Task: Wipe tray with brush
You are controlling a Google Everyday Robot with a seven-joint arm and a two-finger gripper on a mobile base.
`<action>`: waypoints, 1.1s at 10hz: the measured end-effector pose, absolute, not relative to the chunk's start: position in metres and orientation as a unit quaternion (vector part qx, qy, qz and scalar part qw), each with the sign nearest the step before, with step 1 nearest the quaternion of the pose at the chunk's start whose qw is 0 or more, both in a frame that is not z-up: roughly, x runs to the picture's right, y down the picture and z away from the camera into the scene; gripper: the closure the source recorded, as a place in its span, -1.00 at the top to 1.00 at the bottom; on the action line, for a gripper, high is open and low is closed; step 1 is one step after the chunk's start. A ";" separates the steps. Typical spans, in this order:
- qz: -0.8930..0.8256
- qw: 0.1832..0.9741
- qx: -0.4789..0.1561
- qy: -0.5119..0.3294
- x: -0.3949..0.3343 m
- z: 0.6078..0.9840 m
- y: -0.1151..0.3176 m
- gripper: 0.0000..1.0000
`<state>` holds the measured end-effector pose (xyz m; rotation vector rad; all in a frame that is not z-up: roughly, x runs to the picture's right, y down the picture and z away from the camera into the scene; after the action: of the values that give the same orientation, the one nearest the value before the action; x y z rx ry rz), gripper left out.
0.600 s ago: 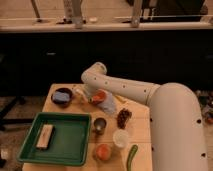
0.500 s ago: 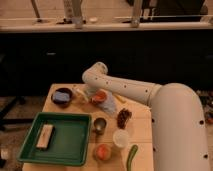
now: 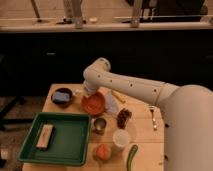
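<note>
The green tray (image 3: 67, 139) lies at the table's front left, with a tan wooden block (image 3: 45, 136) on its left half. A slim metal fork (image 3: 152, 117) lies on the table at the right, close to my arm's base. My arm reaches across the table from the right. Its gripper (image 3: 83, 93) is at the far middle, between the dark blue bowl (image 3: 62, 96) and the orange bowl (image 3: 93, 103), well away from both fork and tray. The gripper is shut, and it holds the orange bowl by its rim.
A metal cup (image 3: 99, 125), a white cup (image 3: 120, 138), an orange fruit (image 3: 103, 151) and a green vegetable (image 3: 132, 156) crowd the front right of the tray. A dark cluster (image 3: 123, 117) and a white crumpled item (image 3: 111, 106) lie mid-table. A dark counter stands behind.
</note>
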<state>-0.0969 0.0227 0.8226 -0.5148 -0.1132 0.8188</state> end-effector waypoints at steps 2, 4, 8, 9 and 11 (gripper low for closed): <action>0.389 0.887 -0.236 -0.078 -0.098 0.806 0.016 -1.00; 0.380 0.891 -0.230 -0.094 -0.102 0.793 0.011 -1.00; 0.362 0.898 -0.221 -0.117 -0.104 0.771 0.011 -1.00; 0.360 0.898 -0.220 -0.121 -0.103 0.768 0.013 -1.00; 0.359 0.899 -0.217 -0.124 -0.097 0.761 0.016 -1.00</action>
<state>-0.0967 0.0163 0.7613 -0.4490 -0.2565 0.7434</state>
